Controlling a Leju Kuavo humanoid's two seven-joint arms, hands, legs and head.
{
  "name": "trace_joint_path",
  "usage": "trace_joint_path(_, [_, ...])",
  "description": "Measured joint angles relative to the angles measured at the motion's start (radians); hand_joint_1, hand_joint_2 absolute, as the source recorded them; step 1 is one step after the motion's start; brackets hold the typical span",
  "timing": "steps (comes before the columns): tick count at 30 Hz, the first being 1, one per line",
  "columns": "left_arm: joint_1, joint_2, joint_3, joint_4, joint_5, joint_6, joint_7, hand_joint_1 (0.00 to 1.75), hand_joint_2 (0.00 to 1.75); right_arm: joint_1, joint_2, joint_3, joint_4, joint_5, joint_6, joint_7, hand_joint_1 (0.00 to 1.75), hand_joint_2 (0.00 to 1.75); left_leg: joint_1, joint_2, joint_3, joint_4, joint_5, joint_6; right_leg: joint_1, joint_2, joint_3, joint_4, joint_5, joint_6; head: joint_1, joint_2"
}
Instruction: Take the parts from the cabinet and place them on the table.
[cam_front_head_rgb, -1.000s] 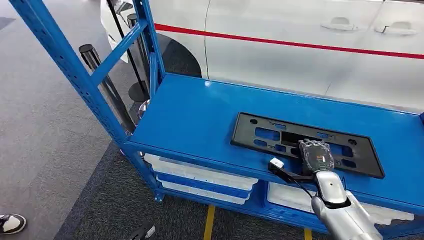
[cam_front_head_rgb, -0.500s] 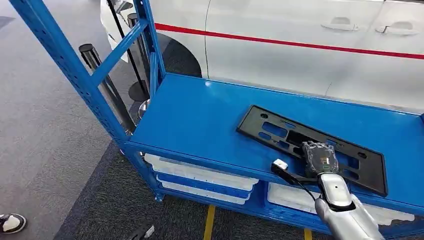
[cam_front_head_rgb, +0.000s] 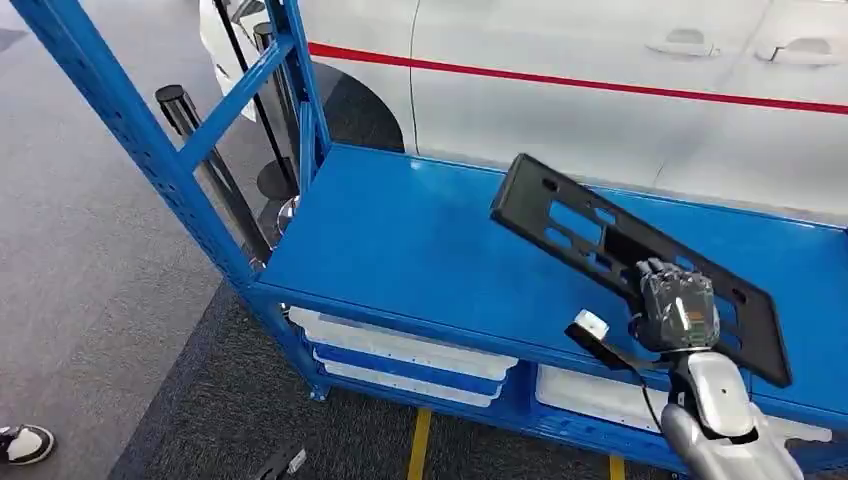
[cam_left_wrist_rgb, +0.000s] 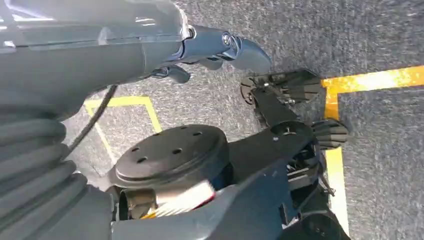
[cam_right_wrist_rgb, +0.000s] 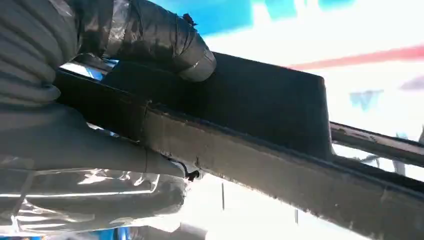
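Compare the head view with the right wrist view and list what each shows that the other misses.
Head view alone: the blue metal shelf, the white car with a red stripe behind it, and the whole flat black plastic frame with cut-outs tilted above the shelf. Right wrist view alone: the thick grey thumb pressed on the frame's edge. Both share: the right hand gripping that frame.

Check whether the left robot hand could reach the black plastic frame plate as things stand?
Probably not: the left robot hand hangs low over the grey carpet, while the right robot hand grips the black plastic frame plate above the blue metal shelf.
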Motion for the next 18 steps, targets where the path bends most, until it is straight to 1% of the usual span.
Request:
trace_joint_path(1, [0.000,0.000,0.000,0.000,0.000,-0.002,-0.002,0.00,1.75,0.006,-0.017,-0.014,-0.058,0.001,-0.004,-0.008,1.75,1.75,0.006,0.006,0.006,-0.015,0.013,0.005,-0.002,-0.001,-0.007,0.012,-0.020,0.001,0.000,0.000])
trace_joint_path(2, [-0.001,-0.001,0.000,0.000,0.000,-0.005,-0.004,0.00,1.75,0.008,-0.029,-0.023,-0.096,0.002,-0.008,-0.011,1.75,1.75,0.008,0.007,0.005,-0.020,0.017,0.010,-0.001,-0.001,-0.024,0.054,-0.053,0.000,0.001,0.000])
trace_joint_path(3, [-0.001,-0.001,0.000,0.000,0.000,-0.005,-0.006,0.00,1.75,0.012,-0.037,-0.030,-0.125,0.004,-0.009,-0.018,1.75,1.75,0.008,0.008,0.003,-0.020,0.018,0.011,-0.003,0.000,-0.055,0.127,-0.093,0.002,0.001,0.000])
trace_joint_path(4, [0.000,-0.001,0.000,0.000,0.000,-0.005,-0.008,0.00,1.75,0.020,-0.048,-0.037,-0.160,0.005,-0.010,-0.021,1.75,1.75,0.009,0.008,0.001,-0.018,0.018,0.011,-0.006,0.000,-0.091,0.215,-0.129,0.007,0.001,0.000])
trace_joint_path(5, [0.000,-0.001,0.000,0.000,0.000,-0.005,-0.009,0.00,1.75,0.031,-0.055,-0.040,-0.181,0.005,-0.010,-0.022,1.75,1.75,0.010,0.008,-0.001,-0.015,0.017,0.011,-0.010,-0.001,-0.119,0.279,-0.149,0.012,0.001,0.000])
trace_joint_path(6, [0.000,-0.001,0.000,0.000,-0.001,-0.005,-0.009,0.00,1.75,0.043,-0.063,-0.042,-0.205,0.006,-0.011,-0.023,1.75,1.75,0.012,0.008,-0.005,-0.008,0.016,0.009,-0.015,-0.001,-0.135,0.313,-0.148,0.018,0.001,0.000])
trace_joint_path(7, [0.000,-0.001,0.000,0.000,-0.004,-0.005,-0.009,0.00,1.75,0.051,-0.072,-0.045,-0.225,0.010,-0.013,-0.027,1.75,1.75,0.017,0.007,-0.009,0.000,0.012,0.003,-0.022,-0.002,-0.120,0.282,-0.117,0.025,0.001,0.000])
trace_joint_path(8, [0.000,-0.002,0.000,0.000,-0.007,-0.005,-0.010,0.00,1.75,0.054,-0.077,-0.047,-0.237,0.013,-0.013,-0.030,1.75,1.75,0.022,0.006,-0.012,0.010,0.007,-0.003,-0.027,-0.004,-0.089,0.224,-0.081,0.032,0.001,0.000])
trace_joint_path(9, [-0.001,-0.003,-0.001,0.000,-0.011,-0.006,-0.010,0.00,1.75,0.055,-0.082,-0.052,-0.250,0.016,-0.016,-0.032,1.75,1.75,0.028,0.005,-0.019,0.027,-0.002,-0.014,-0.034,-0.006,-0.042,0.130,-0.035,0.039,0.001,0.000])
trace_joint_path(10, [-0.001,-0.003,-0.001,0.000,-0.013,-0.007,-0.010,0.00,1.75,0.055,-0.089,-0.058,-0.262,0.020,-0.020,-0.035,1.75,1.75,0.030,0.005,-0.028,0.047,-0.013,-0.026,-0.039,-0.007,-0.017,0.066,-0.031,0.046,0.001,0.000])
trace_joint_path(11, [-0.003,0.001,-0.001,0.000,-0.017,-0.007,-0.011,0.00,1.75,0.053,-0.091,-0.061,-0.268,0.023,-0.024,-0.037,1.75,1.75,0.024,0.003,-0.043,0.062,-0.020,-0.036,-0.028,-0.003,-0.013,0.065,-0.047,0.044,0.005,0.000])
trace_joint_path(12, [-0.004,0.001,-0.002,0.000,-0.018,-0.008,-0.011,0.00,1.75,0.060,-0.103,-0.066,-0.285,0.024,-0.025,-0.039,1.75,1.75,0.024,0.001,-0.057,0.078,-0.019,-0.043,-0.030,-0.001,-0.025,0.073,-0.045,0.019,0.001,0.000])
trace_joint_path(13, [-0.003,0.000,-0.002,0.000,-0.018,-0.008,-0.011,0.00,1.75,0.067,-0.114,-0.070,-0.296,0.026,-0.024,-0.040,1.75,1.75,0.024,0.002,-0.060,0.077,-0.018,-0.047,-0.025,0.000,-0.033,0.076,-0.043,0.013,-0.001,0.000])
trace_joint_path(14, [-0.002,0.000,-0.003,0.000,-0.018,-0.008,-0.011,0.00,1.75,0.071,-0.120,-0.072,-0.303,0.027,-0.024,-0.043,1.75,1.75,0.026,0.002,-0.062,0.075,-0.014,-0.053,-0.022,-0.001,-0.039,0.078,-0.041,0.005,-0.001,0.000])
trace_joint_path(15, [-0.002,-0.001,-0.003,0.000,-0.018,-0.009,-0.011,0.00,1.75,0.072,-0.127,-0.075,-0.306,0.027,-0.024,-0.042,1.75,1.75,0.027,0.002,-0.066,0.076,-0.014,-0.057,-0.025,-0.002,-0.042,0.076,-0.036,-0.004,-0.001,0.000])
trace_joint_path(16, [-0.002,-0.001,-0.003,0.000,-0.018,-0.009,-0.011,0.00,1.75,0.071,-0.130,-0.077,-0.311,0.028,-0.024,-0.042,1.75,1.75,0.029,0.003,-0.071,0.087,-0.029,-0.062,-0.028,-0.005,-0.044,0.071,-0.031,-0.014,-0.001,0.000])
trace_joint_path(17, [-0.003,-0.001,-0.003,0.000,-0.018,-0.009,-0.011,0.00,1.75,0.072,-0.134,-0.082,-0.317,0.029,-0.022,-0.043,1.75,1.75,0.029,0.003,-0.084,0.120,-0.065,-0.065,-0.028,-0.006,-0.048,0.070,-0.026,-0.021,-0.001,0.000])
trace_joint_path(18, [-0.004,-0.001,-0.003,0.000,-0.018,-0.010,-0.011,0.00,1.75,0.072,-0.140,-0.083,-0.323,0.031,-0.019,-0.046,1.75,1.75,0.029,0.004,-0.106,0.182,-0.108,-0.068,-0.027,-0.007,-0.052,0.070,-0.022,-0.026,-0.002,0.000])
